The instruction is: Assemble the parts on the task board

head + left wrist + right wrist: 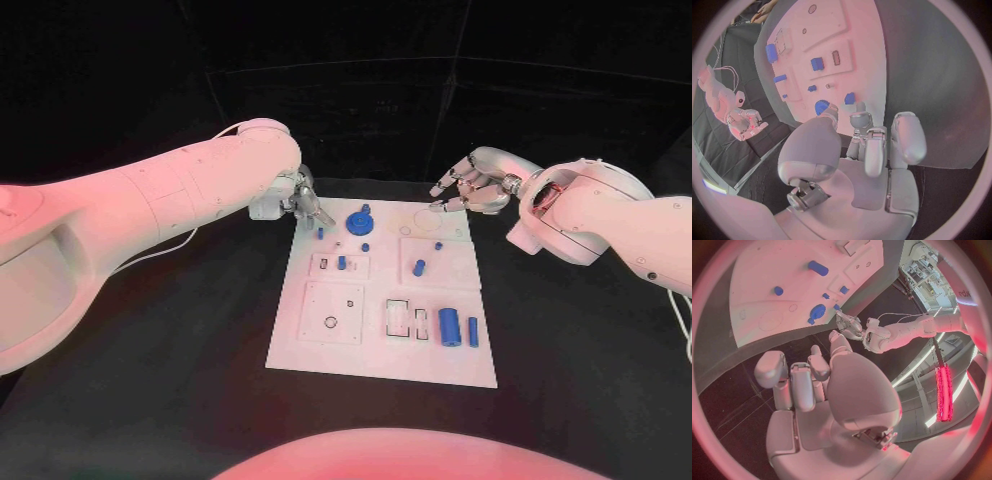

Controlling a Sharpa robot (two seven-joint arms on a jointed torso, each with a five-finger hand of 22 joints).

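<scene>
The white task board (378, 345) lies in the middle of the black table. On its far part lie a round blue part (361, 218) and several small blue parts, such as a peg (320, 233); two blue cylinders (450, 324) stand near its front right. My left hand (299, 205) hovers over the board's far left corner with fingers apart and nothing in it. In the left wrist view its fingertips (859, 119) sit just short of a small blue part (849, 98). My right hand (473, 190) hangs beyond the far right corner, holding nothing; its fingers (798, 385) are loosely spread.
Raised white plates with cut-outs (335, 312) take up the board's left and middle. Black table (577, 340) runs along both sides of the board. My left arm (159, 220) reaches in over the table's left part.
</scene>
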